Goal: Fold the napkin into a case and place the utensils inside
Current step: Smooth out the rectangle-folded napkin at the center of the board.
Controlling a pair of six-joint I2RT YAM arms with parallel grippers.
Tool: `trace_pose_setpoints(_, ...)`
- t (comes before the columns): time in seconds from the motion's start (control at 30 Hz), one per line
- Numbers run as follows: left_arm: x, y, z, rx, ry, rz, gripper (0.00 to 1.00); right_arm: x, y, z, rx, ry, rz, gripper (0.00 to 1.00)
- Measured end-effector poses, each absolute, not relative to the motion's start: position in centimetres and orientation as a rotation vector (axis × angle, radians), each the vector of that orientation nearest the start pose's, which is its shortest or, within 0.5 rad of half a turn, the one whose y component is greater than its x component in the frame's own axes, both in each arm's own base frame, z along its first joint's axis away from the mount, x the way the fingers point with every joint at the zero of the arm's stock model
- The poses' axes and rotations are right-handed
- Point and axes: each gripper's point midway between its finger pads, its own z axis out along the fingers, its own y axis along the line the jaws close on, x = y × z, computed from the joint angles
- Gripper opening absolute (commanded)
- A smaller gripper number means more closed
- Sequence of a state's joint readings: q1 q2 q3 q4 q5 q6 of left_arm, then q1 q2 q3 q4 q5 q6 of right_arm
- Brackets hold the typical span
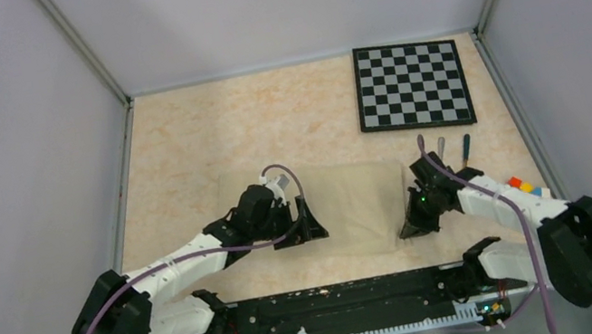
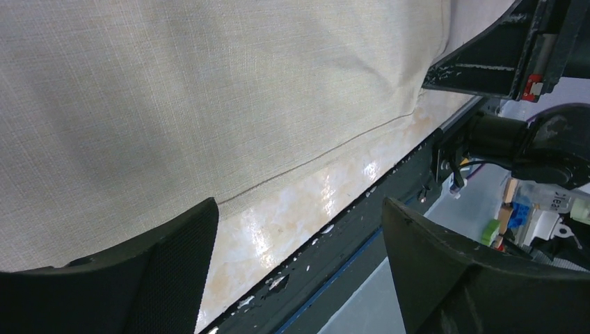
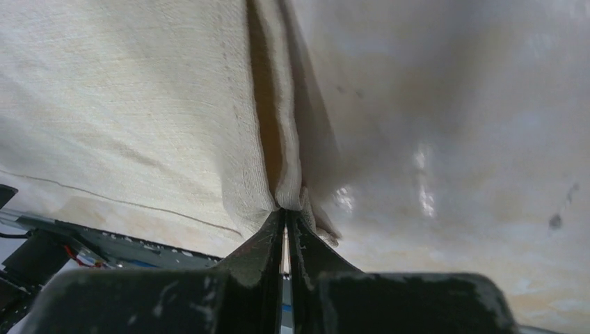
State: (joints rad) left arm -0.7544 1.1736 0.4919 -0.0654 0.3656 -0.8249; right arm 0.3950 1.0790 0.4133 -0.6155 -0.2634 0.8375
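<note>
Lying flat mid-table: napkin [image 1: 353, 198], beige, one item. Jaws of right gripper [image 3: 286, 212] pinched tight on the napkin's bunched near-right edge; jaws of left gripper [image 2: 299, 207] spread wide over its near-left edge, gripping nothing. Beyond the right gripper, on the table [image 1: 204, 137]: utensils [image 1: 466, 144].

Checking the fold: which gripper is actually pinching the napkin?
The right gripper, jaws shut on a bunched edge of the napkin; the left gripper stands wide open over its near edge, holding nothing.
</note>
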Motion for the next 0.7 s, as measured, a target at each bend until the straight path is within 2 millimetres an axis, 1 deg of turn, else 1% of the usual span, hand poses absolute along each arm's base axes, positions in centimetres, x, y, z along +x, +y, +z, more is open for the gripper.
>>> trace_pose_setpoints(0.13,15.7,-26.3,7.4,0.066,2.574,-1.09,0.92,15.9,13.8,1.1,0.492,2.92,0.515,0.04)
trace_pose_setpoints(0.27,16.3,-25.8,8.3,0.036,2.532,-1.07,0.92,19.8,13.6,1.3,0.406,2.849,0.424,0.05)
trace_pose_setpoints(0.33,16.5,-25.7,8.7,0.028,2.514,-1.065,0.93,20.8,13.1,1.5,0.38,2.819,0.372,0.06)
trace_pose_setpoints(0.4,16.7,-25.5,9.2,0.022,2.501,-1.062,0.93,21.1,12.6,1.5,0.368,2.797,0.335,0.08)
trace_pose_setpoints(0.43,16.8,-25.5,9.3,0.02,2.495,-1.062,0.93,21.0,12.4,1.6,0.369,2.791,0.327,0.1)
trace_pose_setpoints(0.57,16.8,-25.4,9.6,0.021,2.489,-1.061,0.93,19.5,11.4,1.8,0.392,2.811,0.279,0.32)
trace_pose_setpoints(0.6,16.8,-25.4,9.6,0.022,2.488,-1.061,0.94,19.4,11.2,1.9,0.394,2.811,0.273,0.37)
trace_pose_setpoints(0.67,16.9,-25.3,9.7,0.024,2.486,-1.06,0.94,19.4,10.9,2.2,0.392,2.816,0.246,0.52)
trace_pose_setpoints(0.7,16.9,-25.3,9.8,0.027,2.485,-1.059,0.94,19.7,10.8,2.5,0.374,2.815,0.235,0.56)
